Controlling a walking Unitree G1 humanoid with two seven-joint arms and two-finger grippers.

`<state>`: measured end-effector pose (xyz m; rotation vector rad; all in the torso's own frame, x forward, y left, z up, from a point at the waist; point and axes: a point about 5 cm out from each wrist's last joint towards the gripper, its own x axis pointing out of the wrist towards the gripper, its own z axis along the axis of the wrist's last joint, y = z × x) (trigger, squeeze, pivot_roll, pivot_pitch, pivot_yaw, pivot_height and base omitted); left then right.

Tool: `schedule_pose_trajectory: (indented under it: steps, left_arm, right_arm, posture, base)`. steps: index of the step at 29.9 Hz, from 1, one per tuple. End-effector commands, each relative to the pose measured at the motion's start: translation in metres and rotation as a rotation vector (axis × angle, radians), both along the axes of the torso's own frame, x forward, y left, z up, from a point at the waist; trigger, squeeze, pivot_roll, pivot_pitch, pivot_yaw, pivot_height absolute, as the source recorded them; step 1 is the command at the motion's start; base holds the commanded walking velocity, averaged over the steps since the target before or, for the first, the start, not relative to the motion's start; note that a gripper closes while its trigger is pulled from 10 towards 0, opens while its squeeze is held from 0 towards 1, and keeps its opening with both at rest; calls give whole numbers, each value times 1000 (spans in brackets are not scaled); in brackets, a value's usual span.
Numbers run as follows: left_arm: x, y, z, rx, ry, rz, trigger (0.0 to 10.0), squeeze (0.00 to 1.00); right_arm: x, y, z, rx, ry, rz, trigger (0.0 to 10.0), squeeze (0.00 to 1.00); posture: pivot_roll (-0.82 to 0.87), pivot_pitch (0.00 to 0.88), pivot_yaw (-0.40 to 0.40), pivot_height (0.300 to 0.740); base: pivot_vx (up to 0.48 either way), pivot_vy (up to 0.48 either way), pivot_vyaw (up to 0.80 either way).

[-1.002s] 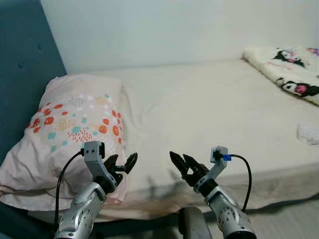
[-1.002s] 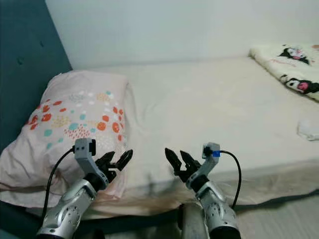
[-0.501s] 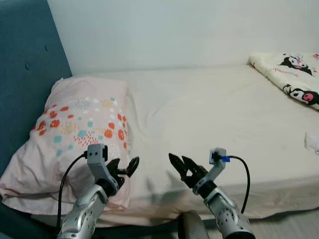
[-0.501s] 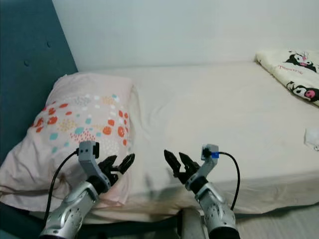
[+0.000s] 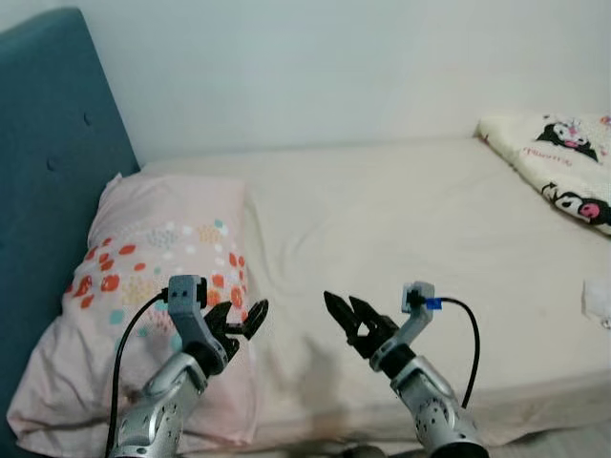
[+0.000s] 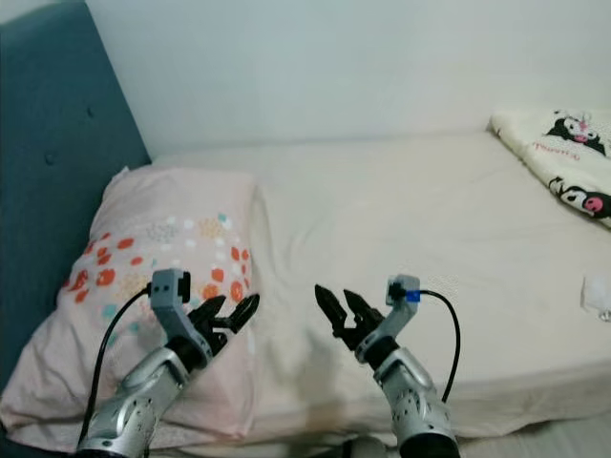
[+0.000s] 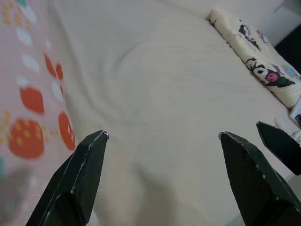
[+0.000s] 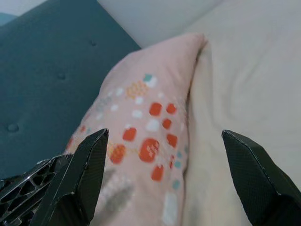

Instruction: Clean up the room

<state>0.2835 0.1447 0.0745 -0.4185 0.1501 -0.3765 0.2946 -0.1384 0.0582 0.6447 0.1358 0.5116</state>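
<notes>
Both pincers are held raised before the bed [image 5: 401, 219], fingers apart and gripping nothing: left gripper [image 5: 239, 322] over the pillow's near corner, right gripper [image 5: 348, 318] just beside the pillow over bare sheet.

Landmark taken: pillow [image 5: 153, 286], pink with coloured dots, lying at the head end against the blue headboard [image 5: 48, 172].

Step in hand, judged: approach and survey of the bed; nothing is grasped yet. Next move is judged to call for choosing 1 item and bringing a gripper down onto it. The pillow is nearest to both.

Count: 1 pillow; 1 folded cartoon-print blanket [image 5: 558, 162], well apart from the pillow at the far end of the bed; 1 small white scrap [image 5: 600, 303] near the bed edge on that same side, its kind not determinable; 2 grippers.
</notes>
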Motion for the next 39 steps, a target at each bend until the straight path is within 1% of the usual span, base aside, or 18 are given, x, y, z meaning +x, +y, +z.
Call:
schedule_pose_trajectory:
  steps: [1, 2, 3, 5, 10, 15, 22, 24, 26, 31, 32, 33, 34, 35, 36, 37, 38, 39]
  left_arm:
    - [-6, 8, -12, 26, 53, 24, 10000, 0]
    - [-6, 8, -12, 26, 53, 24, 10000, 0]
    - [-8, 14, -21, 43, 108, 46, 10000, 0]
    - [-11, 18, -27, 53, 138, 60, 10000, 0]
    - [-15, 27, -37, 73, 174, 86, 10000, 0]
    - [-25, 40, -51, 101, 179, 110, 10000, 0]
    - [-36, 48, -67, 125, 218, 132, 10000, 0]
    - [-36, 48, -67, 125, 218, 132, 10000, 0]
    - [-45, 53, -81, 135, 279, 167, 10000, 0]
    - [-52, 55, -89, 145, 312, 179, 10000, 0]
    - [-52, 54, -91, 150, 314, 177, 10000, 0]
    - [-52, 54, -91, 150, 314, 177, 10000, 0]
    - [-52, 53, -91, 157, 312, 172, 10000, 0]
    - [-51, 51, -92, 188, 314, 165, 10000, 0]
    - [-51, 51, -92, 188, 314, 165, 10000, 0]
    - [-49, 47, -94, 229, 323, 147, 10000, 0]
    - [-49, 47, -94, 229, 323, 147, 10000, 0]
    - [-49, 44, -97, 288, 339, 123, 10000, 0]
  right_arm:
    - [-2, 0, -4, -5, 11, 2, 10000, 0]
    - [-2, 0, -4, -5, 11, 2, 10000, 0]
    - [-2, 0, -5, -5, 13, 2, 10000, 0]
    - [-3, 0, -6, -5, 15, 2, 10000, 0]
    - [-4, 0, -7, -5, 18, 3, 10000, 0]
    - [-5, 0, -10, -15, 30, 6, 10000, 0]
    - [-9, -3, -18, -33, 54, -1, 10000, 0]
    - [-9, -3, -18, -33, 54, -1, 10000, 0]
    - [-15, -8, -29, -68, 97, -10, 10000, 0]
    - [-20, -11, -38, -104, 132, -13, 10000, 0]
    - [-23, -12, -42, -139, 145, -6, 10000, 0]
    - [-23, -12, -42, -139, 145, -6, 10000, 0]
    - [-25, -12, -48, -179, 171, -1, 10000, 0]
    - [-29, -13, -57, -255, 218, -2, 10000, 0]
    - [-29, -13, -57, -255, 218, -2, 10000, 0]
    - [-35, -16, -70, -375, 280, -2, 10000, 0]
    - [-35, -16, -70, -375, 280, -2, 10000, 0]
    - [-43, -19, -84, -514, 351, 7, 10000, 0]
  posture:
    - [-71, 17, -21, 670]
    - [-71, 17, -21, 670]
    - [-70, 18, -21, 675]
    - [-68, 18, -22, 680]
    - [-67, 20, -23, 690]
    - [-71, 21, -21, 710]
    - [-74, 21, -19, 730]
    - [-74, 21, -19, 730]
    - [-75, 22, -23, 740]
    - [-72, 22, -25, 740]
    - [-69, 22, -25, 740]
    - [-69, 22, -25, 740]
    - [-69, 22, -25, 740]
    - [-69, 16, -24, 740]
    - [-69, 16, -24, 740]
    - [-67, 14, -25, 740]
    - [-67, 14, -25, 740]
    - [-67, 12, -24, 740]
  base:
    - [0, 0, 0]
    - [0, 0, 0]
    - [-480, 0, 0]
    - [-480, 0, 0]
    - [-480, 0, 0]
    - [0, 0, 0]
    - [0, 0, 0]
    - [0, 0, 0]
    - [0, 0, 0]
    - [0, 0, 0]
    - [0, 0, 0]
    - [0, 0, 0]
    - [0, 0, 0]
    - [0, -266, 0]
    - [0, -266, 0]
    - [0, -480, 0]
    - [0, -480, 0]
    - [0, -480, 0]
